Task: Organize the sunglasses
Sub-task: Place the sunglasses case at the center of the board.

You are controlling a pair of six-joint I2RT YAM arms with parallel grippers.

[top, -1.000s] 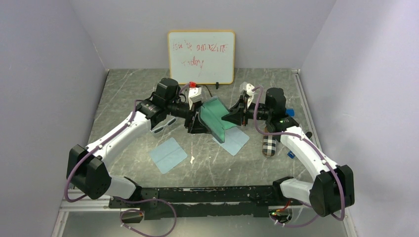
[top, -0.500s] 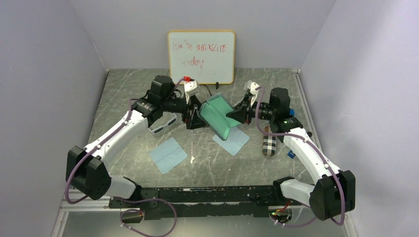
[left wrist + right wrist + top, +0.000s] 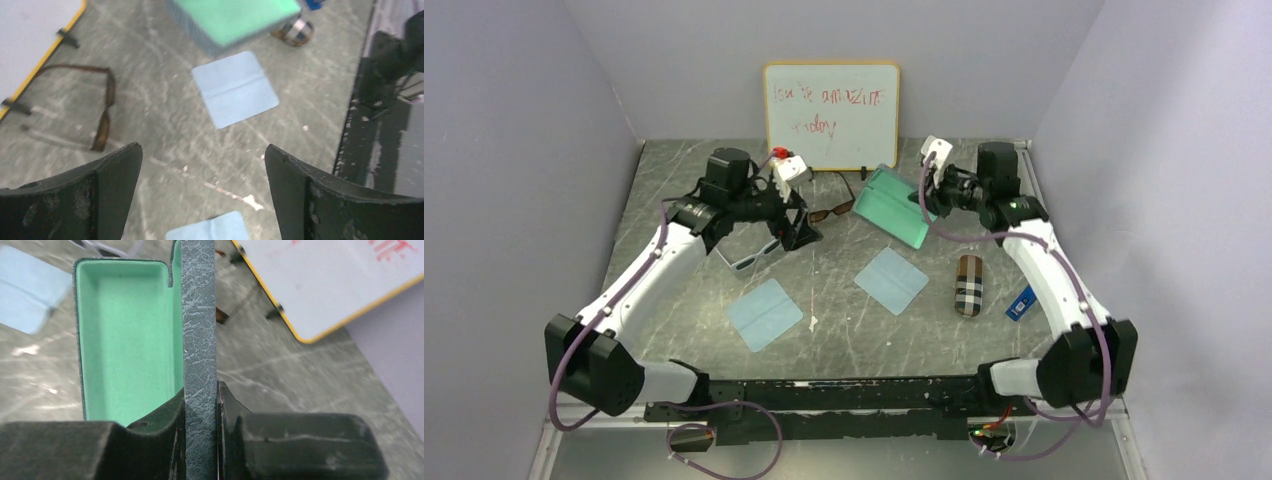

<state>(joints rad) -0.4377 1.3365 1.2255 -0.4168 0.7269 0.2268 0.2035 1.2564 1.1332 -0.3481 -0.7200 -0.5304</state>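
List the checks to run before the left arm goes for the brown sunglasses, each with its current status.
1. Left gripper open and empty: ok.
2. Right gripper shut on the wall of the green-lined case: ok.
3. Case open, interior empty: ok.
4. Brown sunglasses lying free, nothing on top of them: ok.
5. Temples folded for packing: not ok, they appear spread open.
6. Case set down flat rather than held tilted: not ok, it is still held tilted.
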